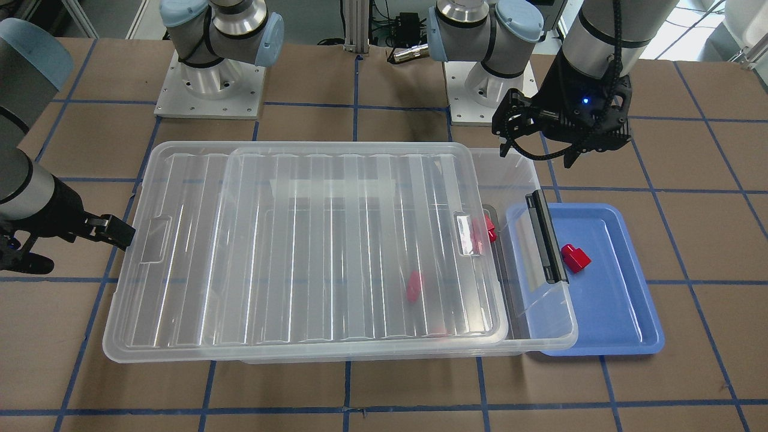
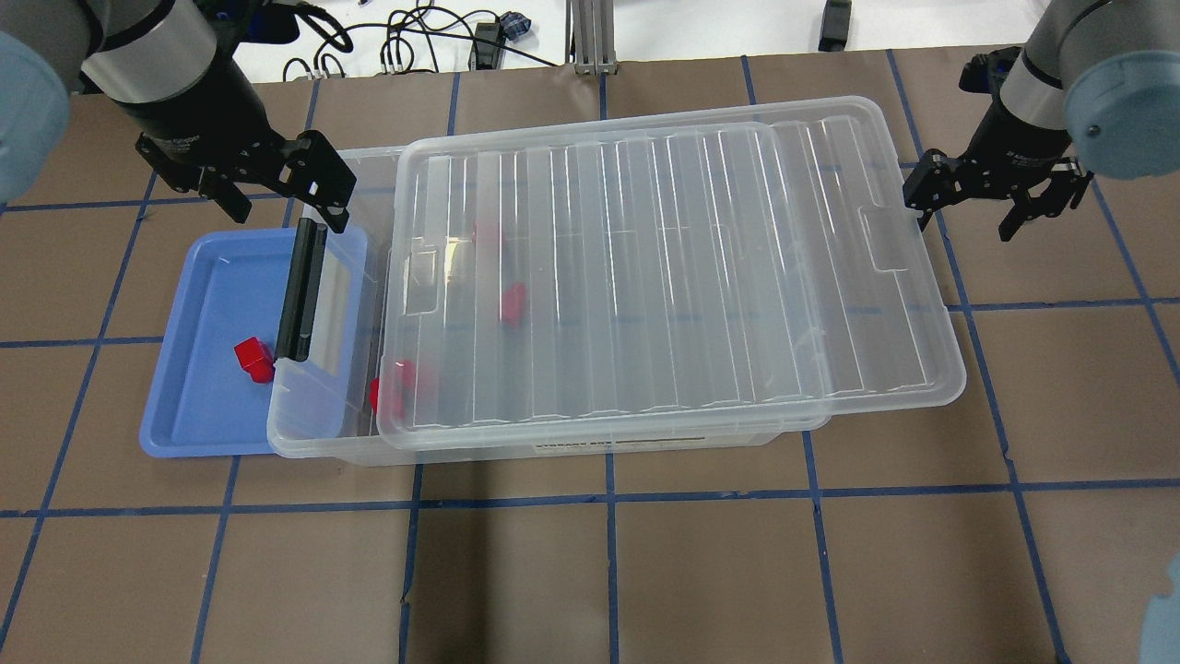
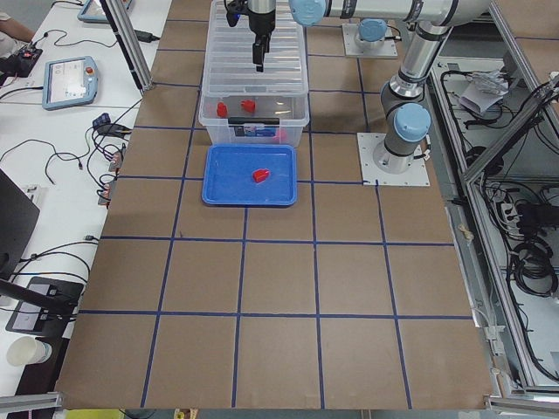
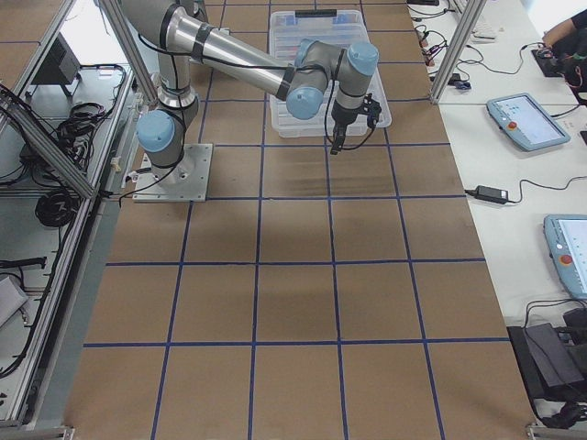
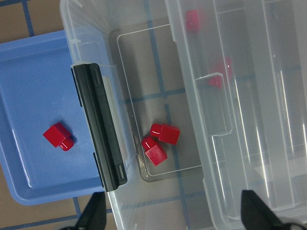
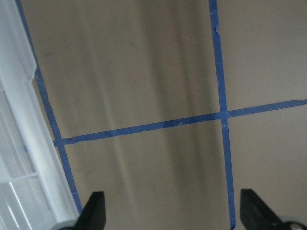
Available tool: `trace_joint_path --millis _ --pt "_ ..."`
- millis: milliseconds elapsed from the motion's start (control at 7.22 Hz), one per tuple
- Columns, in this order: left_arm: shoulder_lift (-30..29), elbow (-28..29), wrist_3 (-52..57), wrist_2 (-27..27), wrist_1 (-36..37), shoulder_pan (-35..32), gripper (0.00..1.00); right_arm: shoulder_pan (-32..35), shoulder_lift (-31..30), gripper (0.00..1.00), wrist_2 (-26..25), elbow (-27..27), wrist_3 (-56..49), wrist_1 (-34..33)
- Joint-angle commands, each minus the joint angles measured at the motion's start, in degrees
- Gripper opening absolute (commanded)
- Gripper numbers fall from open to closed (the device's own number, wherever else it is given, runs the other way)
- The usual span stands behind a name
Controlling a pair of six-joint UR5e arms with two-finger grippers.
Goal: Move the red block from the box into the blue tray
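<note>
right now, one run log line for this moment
red block in blue tray | left gripper open, empty, over box latch end | right gripper open beside box far end | lid slid partway

My arms (image 1: 591,42) are brushed silver tubes with pale blue caps (image 1: 270,39) over the joints. Each stands on a square metal base plate (image 1: 174,102) with small screws along its rim. My left tool (image 2: 288,212) and right tool (image 2: 965,226) are matte black, built of angular linkages. A thin black cable (image 1: 615,36) runs down the left forearm, and a ribbed hose (image 1: 531,153) loops beneath that tool. A blue light (image 1: 585,101) glows on the left wrist (the white lettering (image 2: 175,140) on its black collar is too small to read).
</note>
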Motion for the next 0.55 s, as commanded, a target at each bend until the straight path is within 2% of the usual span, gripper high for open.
trace_joint_path --millis 0,415 --pt "-0.07 0.01 0.22 0.32 0.07 0.09 1.0 2.08 0.0 1.0 0.32 -0.05 4.52 0.04" --pt "-0.07 -0.25 0.04 0.32 -0.1 0.0 1.0 4.11 0.0 1.0 0.32 -0.14 4.73 0.04"
